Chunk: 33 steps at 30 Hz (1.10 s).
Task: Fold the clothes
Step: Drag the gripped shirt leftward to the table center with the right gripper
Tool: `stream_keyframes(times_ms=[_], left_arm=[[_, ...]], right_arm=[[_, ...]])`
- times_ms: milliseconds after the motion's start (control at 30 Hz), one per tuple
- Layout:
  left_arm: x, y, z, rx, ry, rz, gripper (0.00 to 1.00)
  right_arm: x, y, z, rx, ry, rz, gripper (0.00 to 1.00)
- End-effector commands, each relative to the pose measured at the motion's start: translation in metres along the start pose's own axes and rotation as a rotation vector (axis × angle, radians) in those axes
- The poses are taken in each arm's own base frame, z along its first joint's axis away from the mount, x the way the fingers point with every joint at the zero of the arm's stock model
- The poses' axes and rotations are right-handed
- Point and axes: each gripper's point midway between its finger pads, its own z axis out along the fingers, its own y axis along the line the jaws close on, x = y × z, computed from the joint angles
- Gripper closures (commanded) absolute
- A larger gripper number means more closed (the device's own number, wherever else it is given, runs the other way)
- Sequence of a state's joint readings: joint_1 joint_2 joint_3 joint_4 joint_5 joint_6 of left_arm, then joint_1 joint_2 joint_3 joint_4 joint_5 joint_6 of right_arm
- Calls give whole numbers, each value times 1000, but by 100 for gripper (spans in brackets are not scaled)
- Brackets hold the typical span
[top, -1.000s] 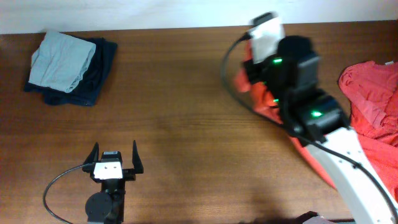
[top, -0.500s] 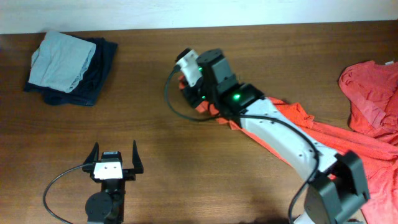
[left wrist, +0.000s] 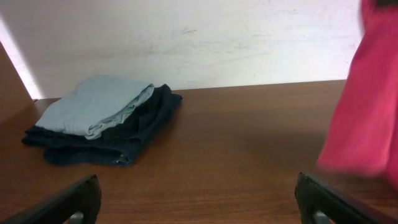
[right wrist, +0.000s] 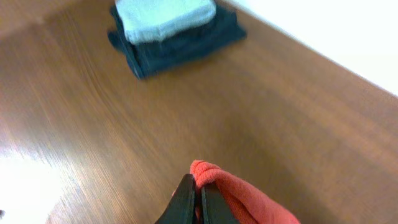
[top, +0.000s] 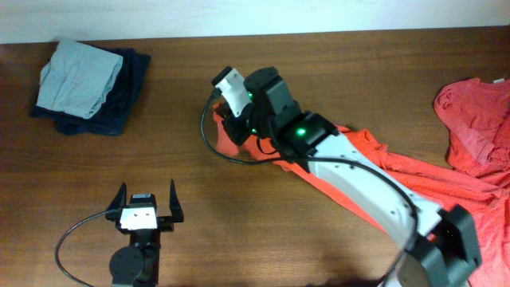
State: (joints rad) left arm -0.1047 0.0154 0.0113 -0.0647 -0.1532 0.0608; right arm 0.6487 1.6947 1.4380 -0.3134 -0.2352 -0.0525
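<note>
One T-shirt (top: 384, 156) is stretching across the table (top: 239, 231) from centre to right edge, where a second T-shirt (top: 474, 112) is lying (bunched); two folded garments (top: 88, 80) are sitting stacked at the far-left corner.

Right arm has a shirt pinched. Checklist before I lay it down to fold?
1. Right pincer shut on the T-shirt edge: ok.
2. Left pincer open and empty: ok.
3. Bare table beside the left pincer for spreading: ok.
4. Folded stack well apart from there: ok.
5. T-shirt lying flat: not ok, stretched into a bunched strip.
6. T-shirt separate from the second shirt heap: cannot tell.
</note>
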Motion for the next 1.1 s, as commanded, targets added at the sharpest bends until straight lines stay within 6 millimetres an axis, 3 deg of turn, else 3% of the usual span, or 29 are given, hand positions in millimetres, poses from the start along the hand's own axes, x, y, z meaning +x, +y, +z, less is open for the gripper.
stream_keyframes(times_ms=[0, 167, 533, 767, 867, 1067], left_arm=[[0, -4, 0, 19, -4, 16, 1], [0, -4, 0, 19, -4, 16, 1], [0, -4, 0, 19, -4, 16, 1], [0, -4, 0, 19, -4, 16, 1], [0, -4, 0, 19, -4, 16, 1], [0, -4, 0, 19, -4, 16, 1]], right_arm=[[-48, 14, -44, -19, -142, -33, 96], [-68, 14, -72, 4, -208, -70, 96], [-100, -11, -147, 96, -346, -68, 96], [-118, -2, -195, 116, -442, -96, 96], [-121, -1, -205, 135, -460, -136, 96], [-125, -18, -226, 270, -486, -132, 96]])
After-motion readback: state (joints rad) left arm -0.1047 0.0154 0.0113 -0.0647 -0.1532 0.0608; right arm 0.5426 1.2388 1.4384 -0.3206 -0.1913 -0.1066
